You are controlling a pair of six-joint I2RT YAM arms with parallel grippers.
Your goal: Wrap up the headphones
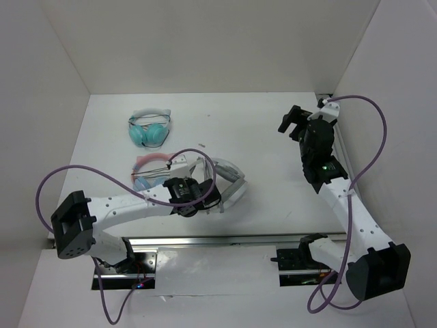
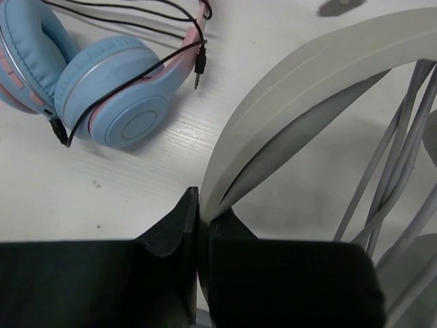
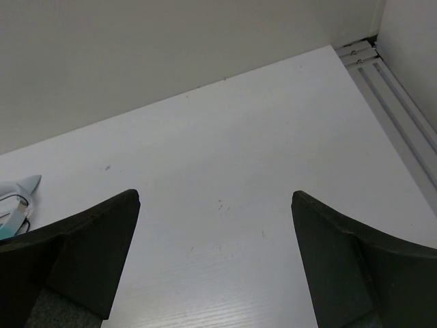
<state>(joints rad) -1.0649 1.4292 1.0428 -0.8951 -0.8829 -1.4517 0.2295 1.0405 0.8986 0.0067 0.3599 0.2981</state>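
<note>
Three pairs of headphones lay on the table (image 1: 273, 150). The job's pair, the grey-white headphones (image 1: 229, 174), sat abt mid-table, a bit closer to the near edge than the far one. Its wide headband (image 2: 307, 82) was pinched by the left gripper (image 2: 203, 210), w/ both black fingers (image 2: 174, 229) shut tight on the band's thin edge. Its thin grey cable (image 2: 386, 171) ran in a few loose lines across the inside of the band, right next to the grip. Couldn't tell how many loops.

Just beside it, toward the left edge, lay the pink-banded pair (image 1: 151, 172) w/ blue cups. Its black cord (image 2: 123, 27) and plug (image 2: 198, 72) lay near the grey band but not touching. The teal pair (image 1: 150, 128) was further off, toward the far edge on the left half.

The right gripper (image 1: 293, 123) hung near the far right corner, fingers wide apart, holding nothing, well apart from the headphones.

What could go wrong, I think:
- The hold was only on a thin edge, so a tug on the cable could twist the band or pop it out.
- Loose loops could slide off if the band tipped.
- The black cord was close, so a drag toward the left edge could snag it.
- The cable is v. thin, so the right gripper could miss it or grab two lines at once.
</note>
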